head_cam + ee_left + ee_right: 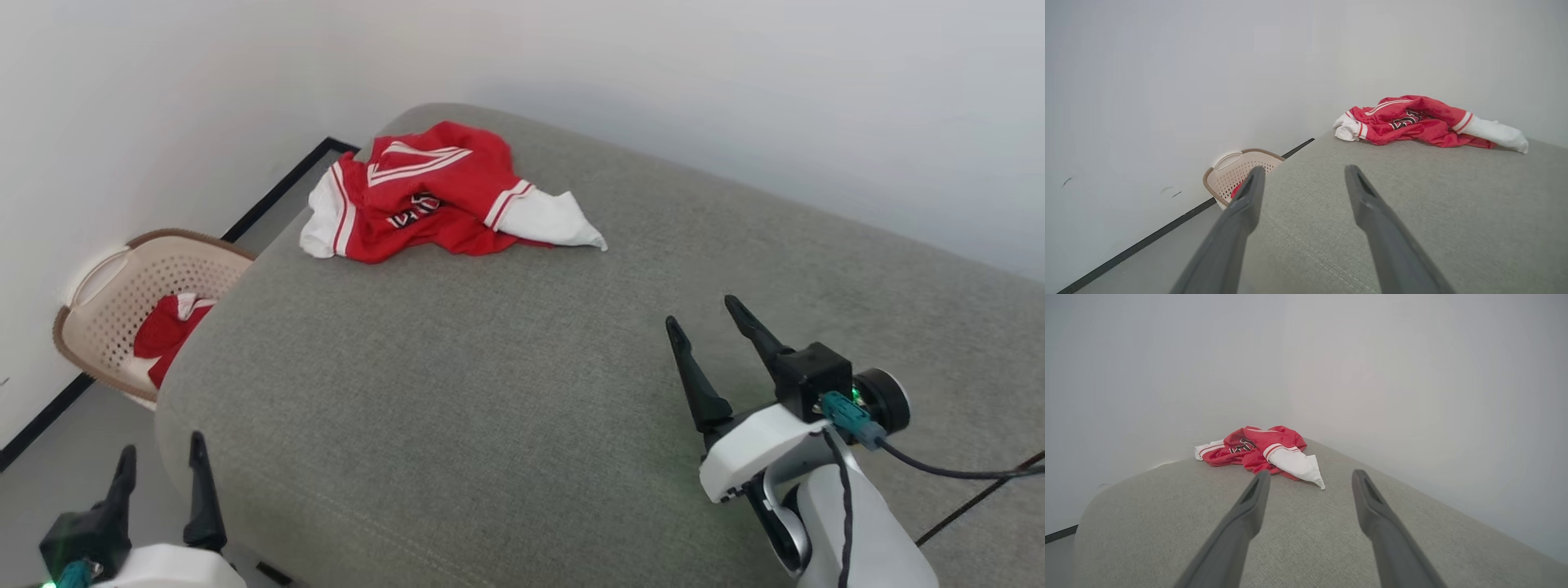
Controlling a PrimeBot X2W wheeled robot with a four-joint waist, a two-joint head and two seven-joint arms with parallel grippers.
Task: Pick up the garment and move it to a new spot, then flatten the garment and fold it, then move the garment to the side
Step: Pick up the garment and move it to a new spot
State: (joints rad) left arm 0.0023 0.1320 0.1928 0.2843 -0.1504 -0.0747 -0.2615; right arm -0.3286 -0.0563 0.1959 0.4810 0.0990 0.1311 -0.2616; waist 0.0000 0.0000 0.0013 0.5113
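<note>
The garment (424, 196) is lying crumpled in the upper middle of the head view, at the far rounded corner of a grey upholstered couch (490, 392), close to the white wall. Its long axis is running left to right across that frame, dipping slightly to the right. One white sleeve is bunching at the left end, and the other is trailing out to a point at the lower right.

That trailing sleeve is pointing toward the right gripper (700, 312), which is hovering over the couch at the middle right with its two dark fingers spread wide and nothing between them. In the right wrist view the garment (1253, 451) is sitting just above and left of the right gripper (1310, 473).

The left gripper (162, 443) is waiting at the lower left corner, equally spread and empty, well apart from the cloth. The right arm is probably the nearer one for the pickup.

A perforated beige basket (188, 237) holding more red fabric (163, 331) is standing on the floor at the left edge.
</note>
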